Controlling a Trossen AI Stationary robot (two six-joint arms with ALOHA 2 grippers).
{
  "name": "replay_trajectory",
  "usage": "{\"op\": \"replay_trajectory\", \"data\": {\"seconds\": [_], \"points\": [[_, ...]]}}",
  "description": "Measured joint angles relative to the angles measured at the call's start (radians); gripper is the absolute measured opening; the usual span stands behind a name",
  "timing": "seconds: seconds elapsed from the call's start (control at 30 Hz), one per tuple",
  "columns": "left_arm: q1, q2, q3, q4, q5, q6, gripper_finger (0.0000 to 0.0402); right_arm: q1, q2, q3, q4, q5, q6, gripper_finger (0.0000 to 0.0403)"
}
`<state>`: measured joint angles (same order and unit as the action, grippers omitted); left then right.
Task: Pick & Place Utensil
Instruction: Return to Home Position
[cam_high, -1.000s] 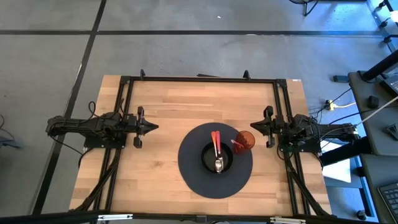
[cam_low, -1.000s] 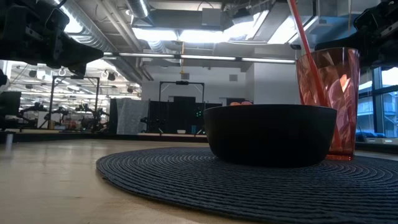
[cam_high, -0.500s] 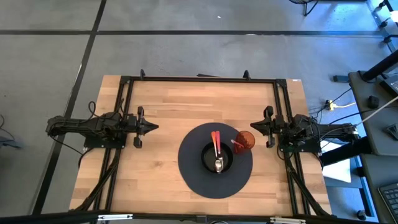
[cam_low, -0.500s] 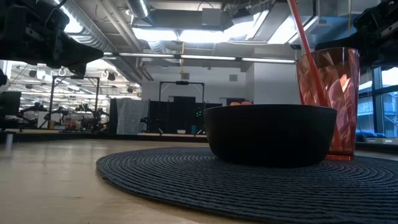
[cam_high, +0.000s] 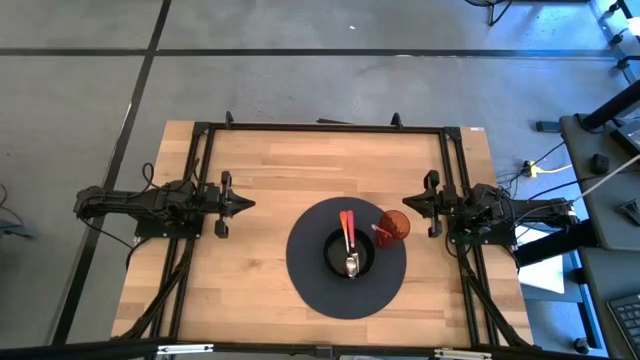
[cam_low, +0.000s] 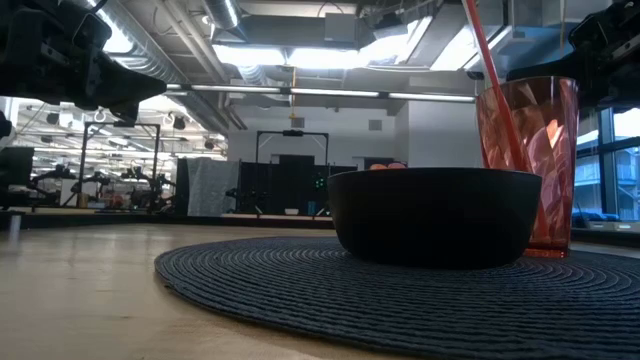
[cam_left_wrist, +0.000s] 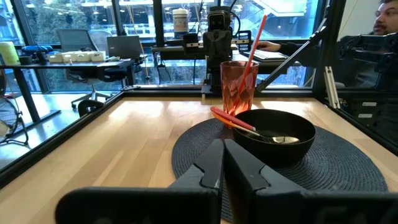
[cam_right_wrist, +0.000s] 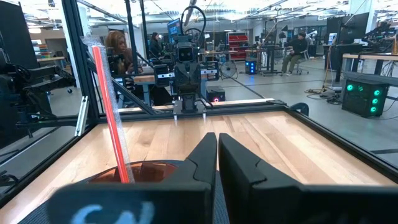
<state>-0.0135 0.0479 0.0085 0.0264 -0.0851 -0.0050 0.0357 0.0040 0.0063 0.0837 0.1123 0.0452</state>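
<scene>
The utensil (cam_high: 348, 243) lies in the black bowl (cam_high: 329, 256), its silver head inside and its orange-red handle leaning out over the rim. The bowl sits on a round dark mat (cam_high: 308, 275), beside a red cup (cam_high: 397, 224). The left gripper (cam_high: 246, 205) hangs level above the surface (cam_high: 260, 170), clear of the mat. The right gripper (cam_high: 407, 204) faces it from near the cup. Both have their fingers pressed together, holding nothing. The left wrist view shows the spoon head in the bowl, while in the low view the bowl's wall hides it.
</scene>
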Motion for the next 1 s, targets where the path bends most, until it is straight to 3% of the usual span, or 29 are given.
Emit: {"op": "replay_trajectory", "data": {"seconds": [1.0], "points": [[0.000, 0.000, 0.000, 0.000, 0.000, 0.000, 0.0004, 0.001, 0.000, 0.000, 0.000, 0.000, 0.000, 0.0019]]}}
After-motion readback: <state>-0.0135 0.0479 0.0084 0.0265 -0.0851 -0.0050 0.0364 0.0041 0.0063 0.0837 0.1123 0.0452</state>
